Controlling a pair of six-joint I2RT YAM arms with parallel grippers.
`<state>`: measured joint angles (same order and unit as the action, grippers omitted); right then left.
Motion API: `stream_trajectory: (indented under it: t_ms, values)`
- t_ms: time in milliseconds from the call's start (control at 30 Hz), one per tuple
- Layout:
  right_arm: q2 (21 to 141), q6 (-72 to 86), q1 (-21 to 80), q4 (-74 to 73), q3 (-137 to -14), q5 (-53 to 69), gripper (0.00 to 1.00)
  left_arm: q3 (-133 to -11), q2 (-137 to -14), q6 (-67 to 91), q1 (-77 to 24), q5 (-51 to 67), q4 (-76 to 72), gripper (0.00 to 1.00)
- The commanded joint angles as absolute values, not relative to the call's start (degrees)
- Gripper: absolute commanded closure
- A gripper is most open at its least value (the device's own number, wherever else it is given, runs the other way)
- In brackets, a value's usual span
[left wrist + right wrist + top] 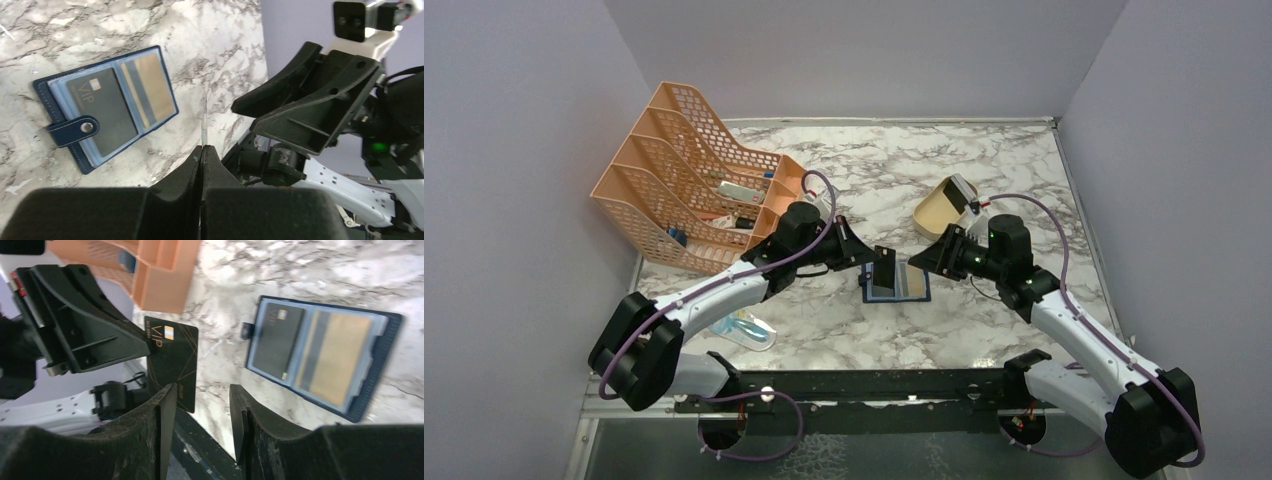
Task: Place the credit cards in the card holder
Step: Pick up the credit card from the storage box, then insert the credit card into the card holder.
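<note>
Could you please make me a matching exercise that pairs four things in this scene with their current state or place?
1. left gripper
2. right gripper
3. card holder
4. gold card

A. lying open on the marble table
B. open, holding nothing
C. tucked inside the card holder
D. shut on the dark VIP card

Pairs: 1-D, 2-B, 3-A, 4-C.

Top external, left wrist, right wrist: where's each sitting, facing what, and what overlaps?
Top external: high behind the robot, looking down at the table; left arm and right arm show whole.
Left wrist: on the left gripper, facing along its shut fingers; dark card edge-on, right gripper beyond.
Right wrist: on the right gripper, looking between its open fingers at the left gripper holding the dark card.
Shared: all three see the open card holder and the dark card.
</note>
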<state>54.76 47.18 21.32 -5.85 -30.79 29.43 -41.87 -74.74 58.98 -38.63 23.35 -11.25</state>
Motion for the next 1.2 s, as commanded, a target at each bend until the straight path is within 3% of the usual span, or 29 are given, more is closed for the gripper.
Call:
stream_trajectory:
  t_ms: [0, 767, 1167]
  values:
    - [55.93, 40.31, 21.46, -14.11, -34.19, 20.53, 0.56, -43.02, -77.94, 56.54, -38.59, 21.38, -9.29, 1.00]
    - [69.86, 29.55, 21.51, -14.59, -32.81, 13.95, 0.64, -46.71, -96.11, 58.06, -40.19, 25.21, -16.55, 1.00]
    - [76.85, 27.90, 21.49, -8.07, -31.54, 13.27, 0.75, -48.46, -100.21, 57.68, -40.17, 24.73, -16.53, 1.00]
